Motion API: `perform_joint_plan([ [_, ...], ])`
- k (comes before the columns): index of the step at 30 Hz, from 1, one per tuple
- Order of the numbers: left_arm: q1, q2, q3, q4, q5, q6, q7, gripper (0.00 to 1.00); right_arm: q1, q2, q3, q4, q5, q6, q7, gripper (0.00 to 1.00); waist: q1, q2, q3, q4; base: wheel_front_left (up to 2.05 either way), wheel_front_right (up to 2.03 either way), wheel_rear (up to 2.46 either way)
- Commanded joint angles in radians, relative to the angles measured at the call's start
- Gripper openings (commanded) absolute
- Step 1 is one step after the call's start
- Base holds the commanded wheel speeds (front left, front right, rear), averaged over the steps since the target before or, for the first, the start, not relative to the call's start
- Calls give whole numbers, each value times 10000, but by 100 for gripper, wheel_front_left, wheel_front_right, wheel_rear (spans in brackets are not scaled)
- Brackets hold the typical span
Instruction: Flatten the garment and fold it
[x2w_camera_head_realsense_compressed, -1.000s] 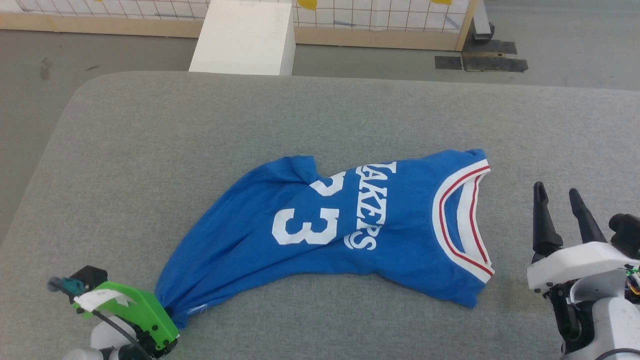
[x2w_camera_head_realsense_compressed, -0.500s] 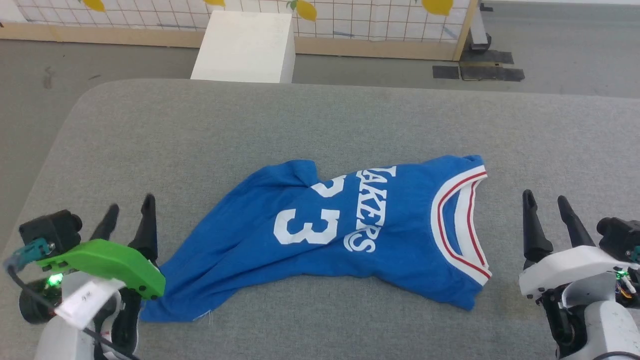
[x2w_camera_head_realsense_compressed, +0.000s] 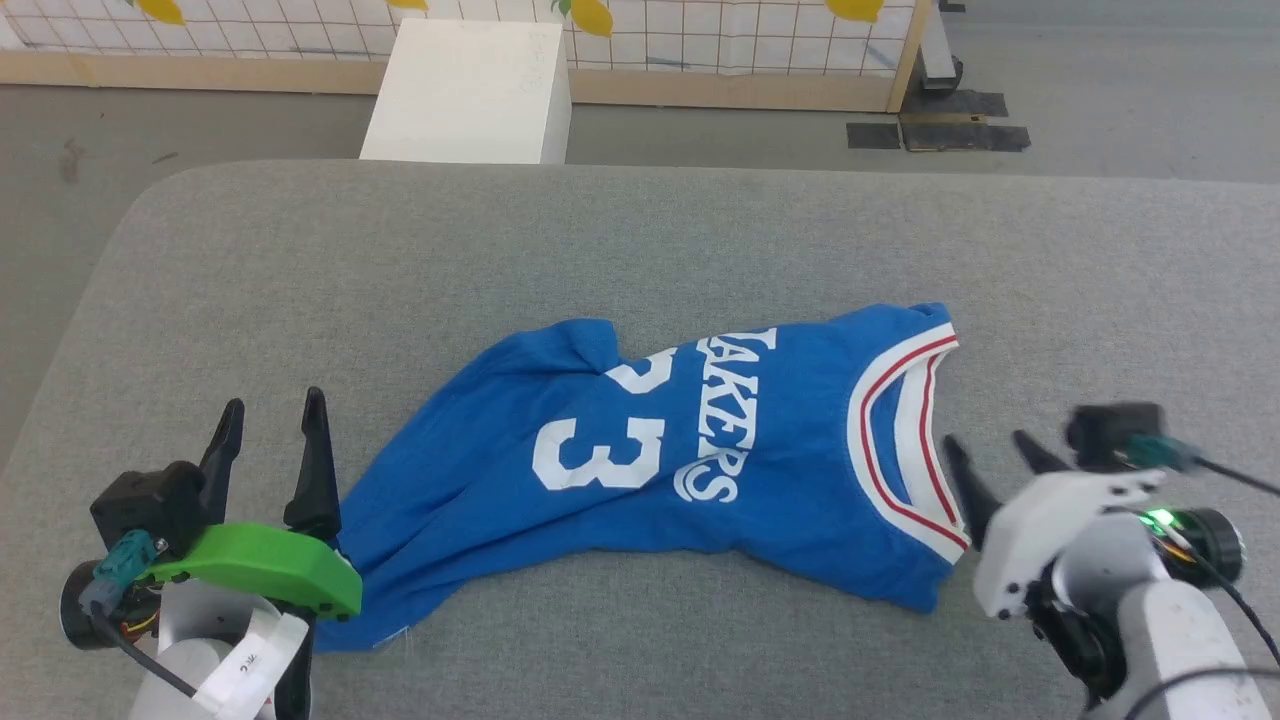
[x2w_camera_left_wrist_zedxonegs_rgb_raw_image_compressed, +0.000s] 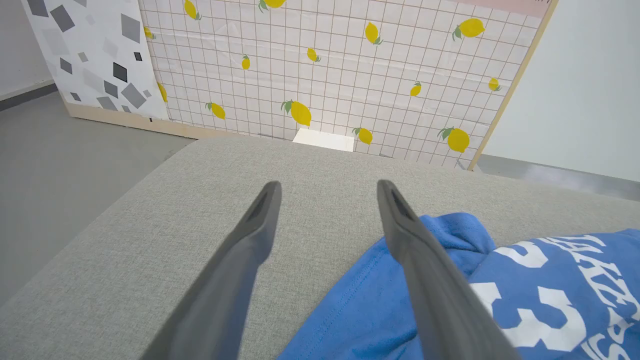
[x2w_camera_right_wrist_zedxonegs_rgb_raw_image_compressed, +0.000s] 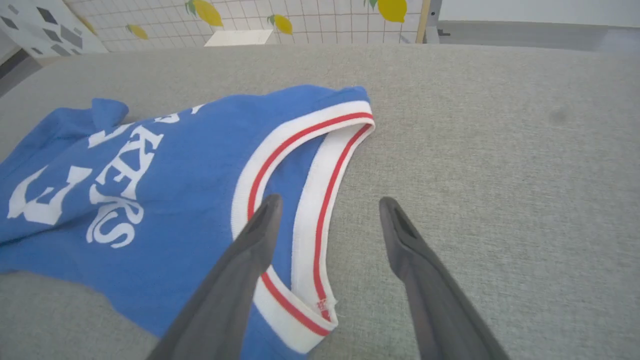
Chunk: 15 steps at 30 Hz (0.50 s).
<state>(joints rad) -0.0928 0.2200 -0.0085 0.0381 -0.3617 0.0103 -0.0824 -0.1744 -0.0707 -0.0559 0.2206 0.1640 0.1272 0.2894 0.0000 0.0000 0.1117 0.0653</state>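
The garment (x2w_camera_head_realsense_compressed: 690, 470), a bright blue jersey with a white 23, white lettering and a red-and-white striped collar (x2w_camera_head_realsense_compressed: 900, 460), lies crumpled on the grey padded table (x2w_camera_head_realsense_compressed: 640, 250), collar to the right. My left gripper (x2w_camera_head_realsense_compressed: 272, 430) stands open just left of the bunched hem, with nothing between its fingers; its own view shows the garment (x2w_camera_left_wrist_zedxonegs_rgb_raw_image_compressed: 450, 300) beside the right finger. My right gripper (x2w_camera_head_realsense_compressed: 985, 455) is open at the collar's right edge. In the right wrist view its left finger overlaps the collar (x2w_camera_right_wrist_zedxonegs_rgb_raw_image_compressed: 310, 200), and the gripper (x2w_camera_right_wrist_zedxonegs_rgb_raw_image_compressed: 327, 207) holds nothing.
Beyond the table's far edge stands a white box (x2w_camera_head_realsense_compressed: 470, 90) on the grey floor, in front of a low gridded panel with lemon prints (x2w_camera_head_realsense_compressed: 700, 40). Bare grey table surface surrounds the garment on all sides.
My left gripper let go of the garment's hem, opened and rose beside it. My right gripper swung left toward the collar. The hem corner slackened onto the table. The camera shifted slightly.
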Motion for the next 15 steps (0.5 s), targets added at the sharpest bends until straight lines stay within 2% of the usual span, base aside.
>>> perform_joint_plan([
  [1,51,-16,-1,35,63,53,-85,100,-330,-139,362,-205,-163,35,870,100,0,0,59,-42,0,0,0],
  [5,7,-37,-80,71,99,101,-102,100,-851,-626,1704,-692,-227,35,3501,100,0,0,185,-74,0,0,0],
  [9,-101,-84,-154,106,75,114,-125,100,-1326,-1251,2961,-941,-16,35,5451,100,0,0,311,-52,0,0,0],
  [15,-251,-183,-266,113,15,120,-190,100,-1830,-1959,4342,-588,227,35,6755,100,0,0,539,63,0,0,0],
])
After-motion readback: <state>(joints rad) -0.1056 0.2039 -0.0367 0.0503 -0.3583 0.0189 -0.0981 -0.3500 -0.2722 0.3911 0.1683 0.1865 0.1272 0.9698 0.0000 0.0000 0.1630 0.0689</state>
